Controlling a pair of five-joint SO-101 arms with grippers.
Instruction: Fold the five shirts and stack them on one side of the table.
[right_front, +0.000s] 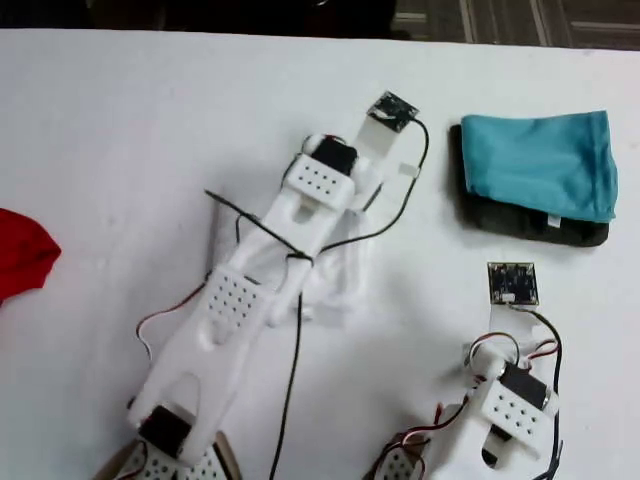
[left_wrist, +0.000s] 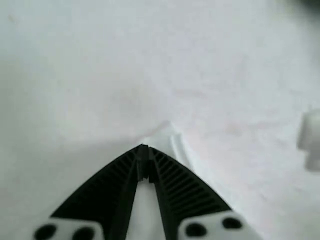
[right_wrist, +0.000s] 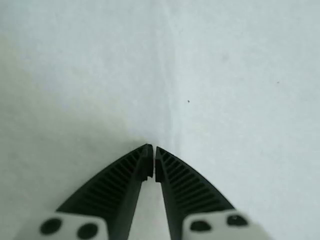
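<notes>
At the far right of the desk (right_front: 120, 130), a folded teal shirt (right_front: 535, 160) lying on top of a folded dark shirt (right_front: 530, 230), the dark one peeking out along the near and left edges. At the left edge, part of a red shirt (right_front: 22, 255), unfolded, well apart from the stack. Around the middle, a folded white shirt (right_front: 335, 275), hard to make out against the white surface, partly under the left arm (right_front: 250, 300).

Left arm stretched diagonally from the near left toward the middle, wrist ending just left of the stack. Black cable (right_front: 295, 330) trailing along it toward the near edge. Left gripper (left_wrist: 144, 149) low over the surface, fingers (left_wrist: 175, 182) closed tip to tip, with a raised ridge of white cloth touching the tips on the far side. Cannot tell whether any cloth is actually pinched.

Right arm (right_front: 510, 400) tucked at the near right, on the near side of the stack and apart from it. Right gripper (right_wrist: 154, 150) closed down to a hairline slit, pointed at plain white surface.
</notes>
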